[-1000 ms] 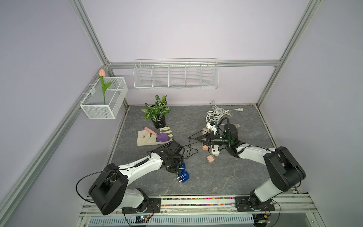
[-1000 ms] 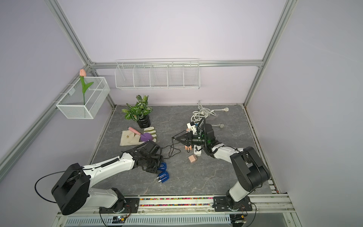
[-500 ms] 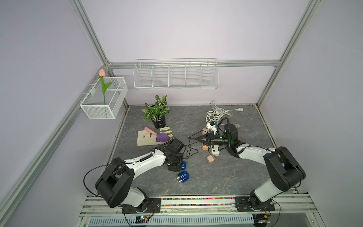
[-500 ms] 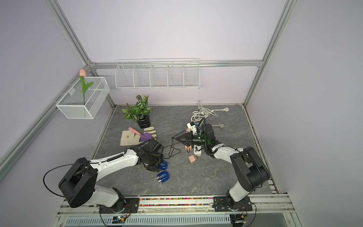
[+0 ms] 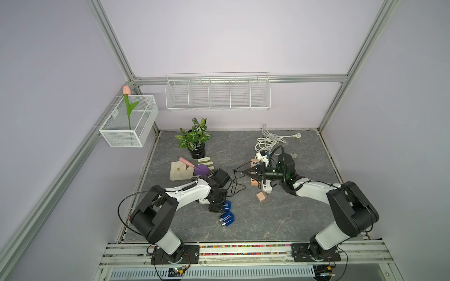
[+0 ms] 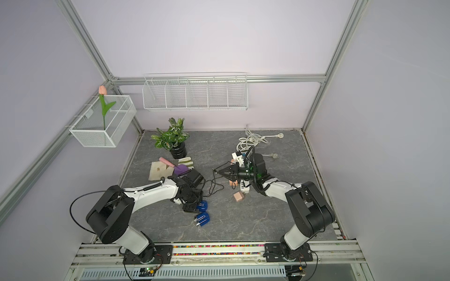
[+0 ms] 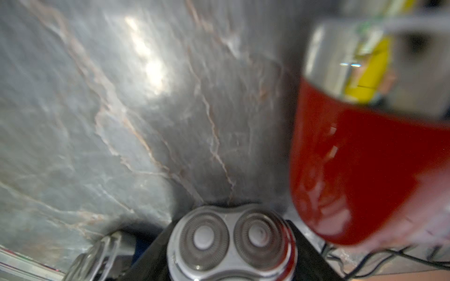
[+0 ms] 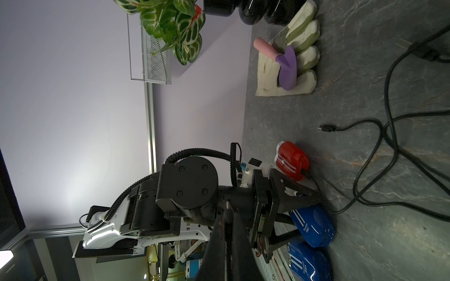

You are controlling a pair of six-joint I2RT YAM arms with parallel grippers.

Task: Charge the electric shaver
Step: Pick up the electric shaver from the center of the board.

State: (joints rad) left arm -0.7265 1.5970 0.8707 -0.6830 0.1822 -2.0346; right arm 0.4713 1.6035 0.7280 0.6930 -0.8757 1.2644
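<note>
left hand point(image 5: 222, 205) low, straddling shaver point(image 8: 314, 223) | right hand point(image 5: 241, 172) level, pinching cable point(image 8: 327, 128)

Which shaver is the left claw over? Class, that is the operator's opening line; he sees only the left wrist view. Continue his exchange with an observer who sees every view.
Observer: A blue shaver; the open left claw straddles it.
Operator: Where is the charging plug?
Observer: The plug lies loose on the table, in neither claw, near the red shaver.
</note>
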